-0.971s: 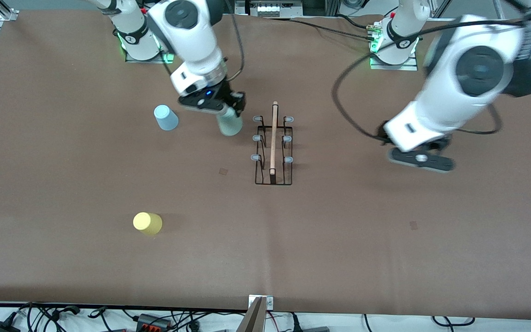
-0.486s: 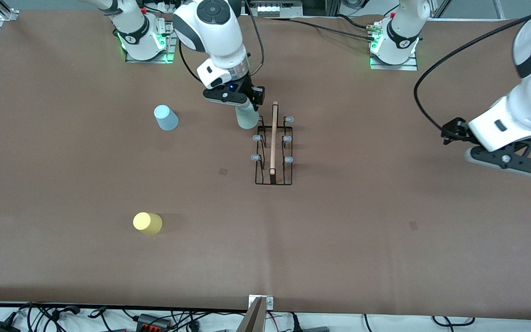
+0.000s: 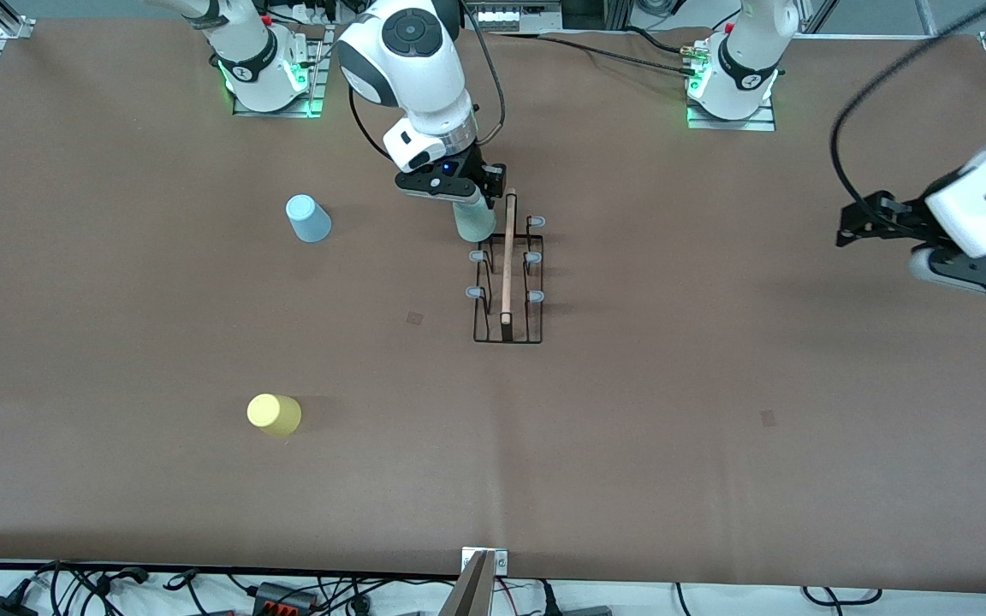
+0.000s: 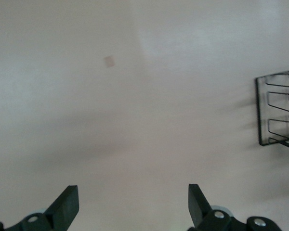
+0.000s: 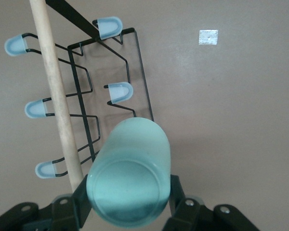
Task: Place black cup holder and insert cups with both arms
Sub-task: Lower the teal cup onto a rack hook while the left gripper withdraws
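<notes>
The black cup holder stands mid-table, its wooden rod on top; it also shows in the right wrist view and at the edge of the left wrist view. My right gripper is shut on the pale green cup, held over the holder's end peg nearest the bases; the cup shows in the lower middle of the right wrist view. My left gripper is open and empty over bare table at the left arm's end. The light blue cup and the yellow cup lie toward the right arm's end.
The brown table mat spreads around the holder. Cables and a metal bracket run along the edge nearest the front camera. The arm bases stand along the edge farthest from that camera.
My right gripper carried the pale green cup toward the holder and now holds it over the end peg. My left arm swung away from the holder toward its end of the table.
</notes>
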Available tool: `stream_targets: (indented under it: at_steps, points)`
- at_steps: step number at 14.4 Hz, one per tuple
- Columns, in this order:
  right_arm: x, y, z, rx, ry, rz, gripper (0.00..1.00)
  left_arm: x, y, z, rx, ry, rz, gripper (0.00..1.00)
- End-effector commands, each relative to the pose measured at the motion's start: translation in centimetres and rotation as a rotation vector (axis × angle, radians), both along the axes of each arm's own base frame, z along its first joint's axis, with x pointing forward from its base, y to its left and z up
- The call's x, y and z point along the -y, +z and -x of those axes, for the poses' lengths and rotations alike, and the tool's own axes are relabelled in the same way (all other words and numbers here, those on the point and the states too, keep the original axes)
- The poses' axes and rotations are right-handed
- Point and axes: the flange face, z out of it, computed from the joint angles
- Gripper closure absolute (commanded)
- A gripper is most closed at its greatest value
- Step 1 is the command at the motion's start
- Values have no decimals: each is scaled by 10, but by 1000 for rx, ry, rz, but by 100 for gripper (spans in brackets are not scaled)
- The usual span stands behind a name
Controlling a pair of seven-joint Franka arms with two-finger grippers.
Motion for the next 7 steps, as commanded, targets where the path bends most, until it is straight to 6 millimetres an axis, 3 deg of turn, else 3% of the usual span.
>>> stream_targets:
  at_steps: [1, 2, 3, 4, 7]
  points:
    - [-14, -16, 1, 5, 7, 4, 73, 2, 10, 30, 18, 96, -35, 0]
    - [-13, -20, 0, 3, 9, 6, 51, 3, 1, 35, 38, 125, -41, 0]
    - [-12, -22, -2, 3, 11, 9, 20, -1, -3, 42, 79, 154, -41, 0]
    - [-13, -23, -4, 6, 14, 13, 2, -3, -6, 48, 132, 155, -36, 0]
    - [-10, -10, -14, 19, 15, 13, 0, 0, -13, 47, 121, 139, -34, 0]
